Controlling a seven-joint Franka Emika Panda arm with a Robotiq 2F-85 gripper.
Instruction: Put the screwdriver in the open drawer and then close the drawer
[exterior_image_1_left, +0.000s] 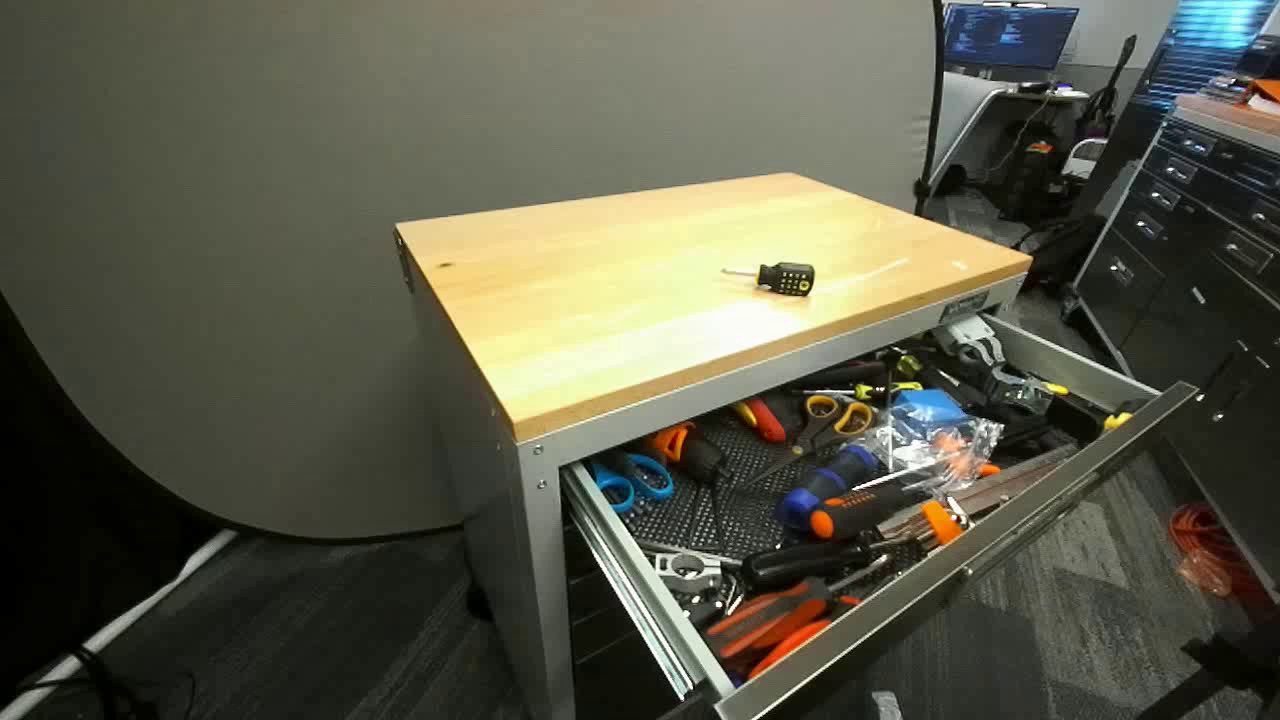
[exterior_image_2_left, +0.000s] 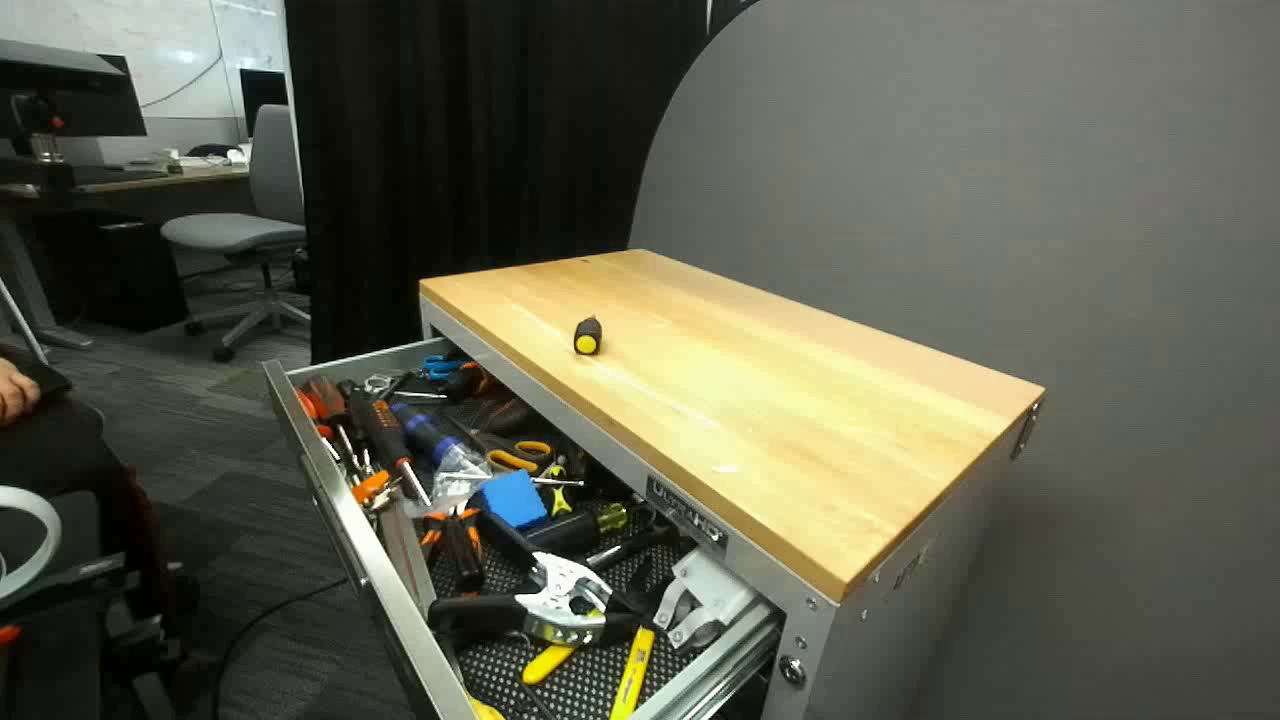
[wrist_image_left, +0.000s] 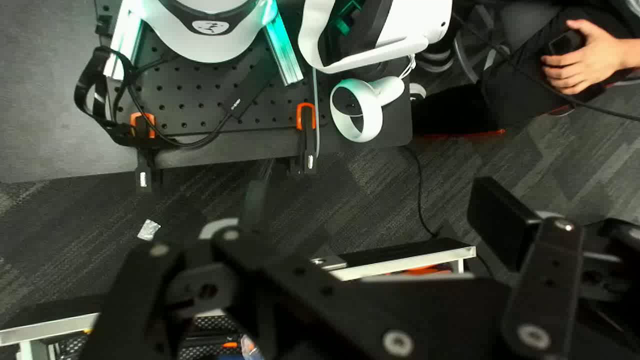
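A stubby black screwdriver (exterior_image_1_left: 782, 278) lies on its side on a wooden tabletop (exterior_image_1_left: 600, 300), set in from the edge above a wide grey metal drawer (exterior_image_1_left: 950, 562) that stands pulled out. Between them, the exterior views show its metal shaft (exterior_image_1_left: 740, 272) and the yellow disc (exterior_image_2_left: 587, 345) on the butt of its handle. Inside the drawer, tools crowd a textured black liner (exterior_image_1_left: 750, 518), among them a dark blue handle (exterior_image_1_left: 828, 485), an orange-and-black handle (exterior_image_1_left: 865, 510) and a black-and-silver spring clamp (exterior_image_2_left: 568, 597), with a blue block (exterior_image_2_left: 514, 498) in their midst. In the wrist view, the claw (wrist_image_left: 371, 202) has its two fingers (wrist_image_left: 500, 220) wide apart, patterned carpet (wrist_image_left: 350, 215) visible between them; one finger is blurred, and its outline is hard to judge. Part of the drawer's pale front rim (wrist_image_left: 405, 263) runs behind the claw in the lower half of that view. Toward the top, a white ring-shaped controller (wrist_image_left: 372, 107) rests on a dark surface (wrist_image_left: 400, 130), and a person's hand (wrist_image_left: 585, 61) grips a black object (wrist_image_left: 565, 43).
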